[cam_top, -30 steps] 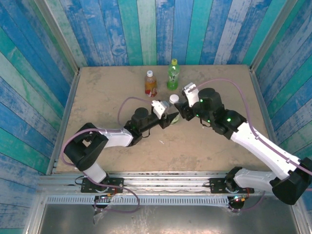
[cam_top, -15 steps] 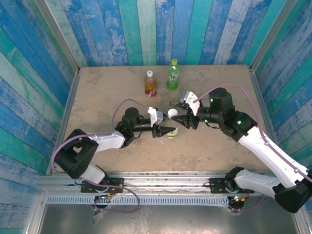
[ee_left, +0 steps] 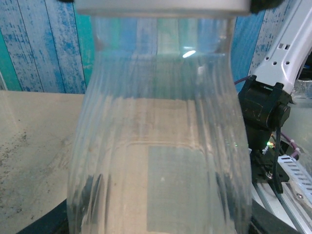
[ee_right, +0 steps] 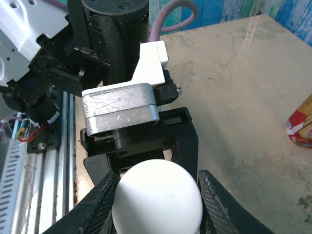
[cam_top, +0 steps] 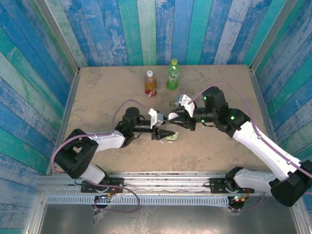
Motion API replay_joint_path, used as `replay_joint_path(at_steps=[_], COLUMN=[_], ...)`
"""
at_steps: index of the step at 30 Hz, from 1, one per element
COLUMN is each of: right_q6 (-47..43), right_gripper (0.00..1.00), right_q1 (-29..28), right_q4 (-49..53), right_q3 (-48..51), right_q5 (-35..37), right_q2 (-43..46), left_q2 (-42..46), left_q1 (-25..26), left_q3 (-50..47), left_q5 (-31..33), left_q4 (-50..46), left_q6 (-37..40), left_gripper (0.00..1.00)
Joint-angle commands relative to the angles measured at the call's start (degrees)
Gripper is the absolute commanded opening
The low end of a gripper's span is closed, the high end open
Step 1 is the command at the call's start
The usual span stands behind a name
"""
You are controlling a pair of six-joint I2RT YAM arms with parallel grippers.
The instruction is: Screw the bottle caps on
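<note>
My left gripper (cam_top: 165,132) is shut on the clear bottle (cam_top: 171,137), which is held upright in the air above mid-table and looms close in the left wrist view as ribbed clear bottle (ee_left: 161,146). A white cap (cam_top: 172,115) sits on its neck, seen from below as cap (ee_left: 161,6). My right gripper (ee_right: 157,197) reaches in from the right, and both ridged fingers (ee_right: 217,204) press against the white cap (ee_right: 157,187). The amber bottle with a red label (cam_top: 150,83) and the green bottle (cam_top: 172,74) stand capped at the back.
The left gripper's body (ee_right: 122,109) sits directly behind the cap in the right wrist view. The amber bottle (ee_right: 302,124) shows at that view's right edge. Blue and green plank walls (cam_top: 146,29) enclose the table (cam_top: 97,97).
Both arms shifted a little toward the near side with the bottle. The right gripper's jaws closed in onto the white cap. The left grip on the bottle is unchanged.
</note>
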State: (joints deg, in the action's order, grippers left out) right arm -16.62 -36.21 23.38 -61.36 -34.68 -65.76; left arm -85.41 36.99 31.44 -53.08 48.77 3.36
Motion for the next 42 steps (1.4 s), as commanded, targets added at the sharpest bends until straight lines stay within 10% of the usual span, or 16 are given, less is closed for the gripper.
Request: replay_joint_path(at_steps=[1,9,16,32,42], right_q6=[0.3,5.9,4.8,17.4,19.3], right_gripper=[0.31,0.23,0.22,0.25,0.27], right_q1=[-0.2,-0.2,0.2,1.5,1.5], right_q4=[1.2,-3.2,-4.6,-20.7,-27.1], right_q3=[-1.6,1.2,3.3,-1.2,-5.8], right_q5=[-0.8,7.7,11.2,36.0,34.3], right_q2=[-0.2,0.1,2.8,-13.5,-24.5], left_q2=[1.1,0.2,2.1,15.9,19.6], left_q1=[0.0,0.0,0.1,0.1,0.0], left_q3=[1.3,-0.2,-2.1,-20.4,-20.3], left_q5=[1.7,10.9,14.8,49.0,49.2], left_q4=[0.3,5.9,2.6,12.0,3.8], left_q6=[0.7,-1.4,0.6,-7.5,-3.5], left_gripper=[0.48,0.56,0.98,0.94,0.94])
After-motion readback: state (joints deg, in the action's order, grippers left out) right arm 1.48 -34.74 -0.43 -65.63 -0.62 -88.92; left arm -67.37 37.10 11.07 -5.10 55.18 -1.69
